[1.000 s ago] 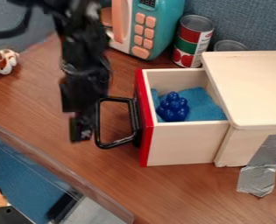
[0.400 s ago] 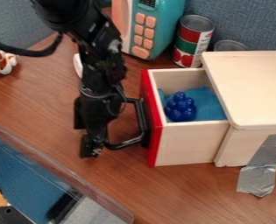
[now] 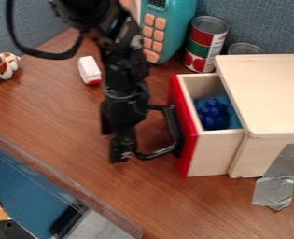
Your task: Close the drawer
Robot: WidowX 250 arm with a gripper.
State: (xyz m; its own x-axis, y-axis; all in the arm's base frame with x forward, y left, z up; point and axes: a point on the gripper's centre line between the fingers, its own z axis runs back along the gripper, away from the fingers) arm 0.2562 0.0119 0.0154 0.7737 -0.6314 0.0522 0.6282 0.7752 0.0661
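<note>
**Drawer has slid right, now partway in**

Since the earlier frame, the drawer has moved right into the wooden box, taking the blue knobbly bunch inside with it. The arm has shifted right too. It's still sticking out of the box's left side, so I'd call this mid-push, with a decent bit of travel left.

The gripper hangs to the left of the red front panel, down by the near end of the black handle, and looks to be touching it. Can't tell if the pincer is apart or together, or whether it has any hold on the handle.

Handling-wise, my guess is light, stiff wood that slides fairly easily. The handle looks rigid but smooth, so the gripper could skid off it. Pushing at the near end might also twist the drawer and make it bind. No real need to grab anything IMO: lean on the middle of the handle or the panel and push straight right, nice and steady. The load looks light and not very fragile. The silver tape on the near side probably keeps the box from scooting, but I wouldn't slam it.
</note>
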